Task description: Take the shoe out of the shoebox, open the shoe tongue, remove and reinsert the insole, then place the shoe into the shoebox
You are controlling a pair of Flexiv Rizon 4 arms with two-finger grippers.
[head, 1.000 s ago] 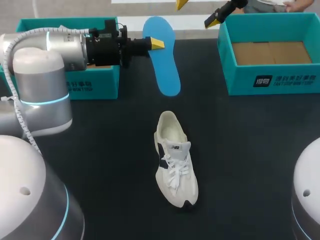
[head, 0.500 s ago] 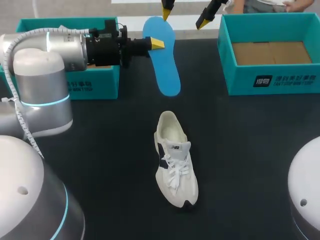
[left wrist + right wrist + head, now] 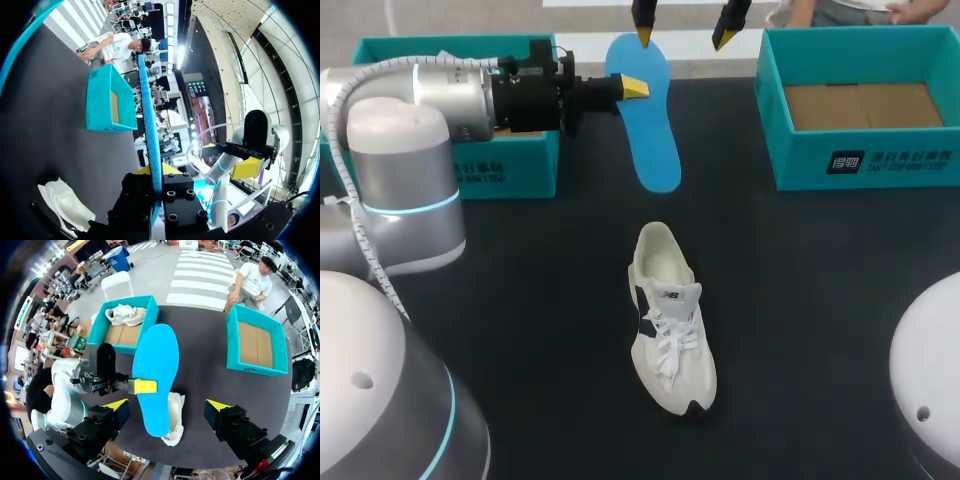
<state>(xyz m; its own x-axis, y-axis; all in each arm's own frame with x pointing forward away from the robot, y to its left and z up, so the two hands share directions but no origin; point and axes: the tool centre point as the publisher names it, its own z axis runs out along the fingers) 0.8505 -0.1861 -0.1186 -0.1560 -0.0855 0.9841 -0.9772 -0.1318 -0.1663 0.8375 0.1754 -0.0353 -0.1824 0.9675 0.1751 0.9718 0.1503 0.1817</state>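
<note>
we held the blue insole by one edge in our left gripper | its long way ran from our wide-open, empty right gripper at the far end toward the shoe on the table, heel end nearest it

The head camera sits high behind the robot, looking down on the dark worktop. The left wrist camera peers close along the blue insole, edge-on. The right wrist camera hangs high, looking down over it all. All three catch the insole.
</note>
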